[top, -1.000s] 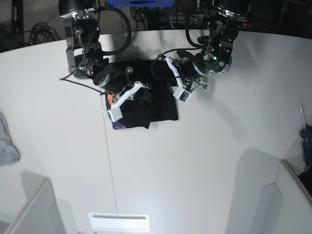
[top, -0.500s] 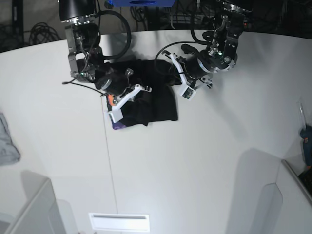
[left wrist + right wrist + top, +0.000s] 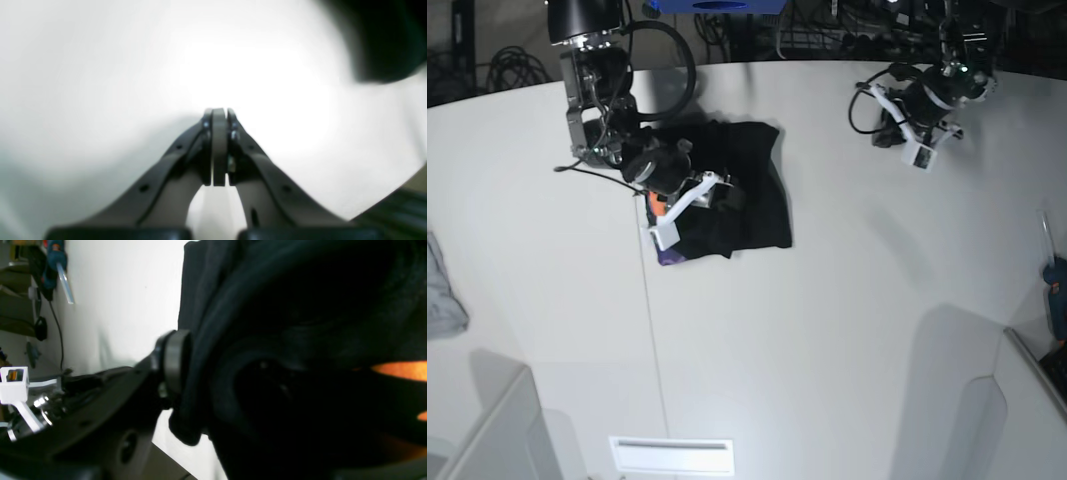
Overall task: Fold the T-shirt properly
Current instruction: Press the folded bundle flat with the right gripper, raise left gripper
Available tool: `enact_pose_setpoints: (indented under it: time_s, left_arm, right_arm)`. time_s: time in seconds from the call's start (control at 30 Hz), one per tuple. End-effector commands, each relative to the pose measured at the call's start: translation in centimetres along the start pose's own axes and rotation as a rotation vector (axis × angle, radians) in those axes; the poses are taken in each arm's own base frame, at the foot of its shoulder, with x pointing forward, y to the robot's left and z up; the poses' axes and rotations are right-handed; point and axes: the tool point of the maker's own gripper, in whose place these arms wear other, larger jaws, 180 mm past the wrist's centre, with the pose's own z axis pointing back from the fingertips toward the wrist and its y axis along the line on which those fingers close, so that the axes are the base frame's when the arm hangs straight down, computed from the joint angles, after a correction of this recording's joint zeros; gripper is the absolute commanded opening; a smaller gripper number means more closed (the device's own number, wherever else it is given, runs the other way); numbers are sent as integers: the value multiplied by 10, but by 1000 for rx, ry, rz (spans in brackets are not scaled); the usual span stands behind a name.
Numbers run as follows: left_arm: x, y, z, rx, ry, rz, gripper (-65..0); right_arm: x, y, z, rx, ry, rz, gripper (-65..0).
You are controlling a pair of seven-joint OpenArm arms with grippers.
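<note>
The black T-shirt (image 3: pixel 757 200) lies folded in a rough square at the back middle of the white table (image 3: pixel 827 330). Orange print (image 3: pixel 656 203) and a purple edge (image 3: pixel 667 258) peek out at its left side. My right gripper (image 3: pixel 715 195) is raised over the shirt's left half. In the right wrist view one finger pad (image 3: pixel 173 363) stands off to the side with a thick fold of the T-shirt (image 3: pixel 300 323) against it; the other finger is hidden by cloth. My left gripper (image 3: pixel 889 130) hovers over bare table at the back right, its fingertips (image 3: pixel 218 115) pressed together and holding nothing.
A small grey cloth (image 3: pixel 439 290) lies at the table's left edge. A blue tool (image 3: pixel 1055 290) sits at the right edge. A white slotted panel (image 3: pixel 672 455) is at the front, with grey box walls (image 3: pixel 487 430) in the front corners.
My left arm has swung away from the shirt to the back right, leaving the shirt's right half uncovered. My right gripper stays over the shirt and its jaws have spread.
</note>
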Motion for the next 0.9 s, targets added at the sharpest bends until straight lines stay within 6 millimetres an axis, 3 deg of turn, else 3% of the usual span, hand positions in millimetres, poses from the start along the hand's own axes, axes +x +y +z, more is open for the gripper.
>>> enact_pose_setpoints:
  time_s: [0.0, 0.2, 0.33, 0.57, 0.87]
  left_arm:
    - [6, 5, 7, 3, -32, -7, -650]
    - [-10, 50, 34, 102, 26, -8, -650]
    - [-14, 77, 48, 184, 64, 24, -650]
    - [-16, 83, 52, 206, 66, 29, -650]
    - [-15, 82, 52, 204, 64, 30, -650]
  right_arm:
    - [11, 10, 2, 30, -34, 12, -398]
    - [15, 16, 4, 40, -48, 23, -395]
    - [8, 39, 3, 84, -25, 91, -395]
    - [3, 47, -4, 71, 7, 79, -396]
    - [-5, 75, -13, 124, 48, 149, -399]
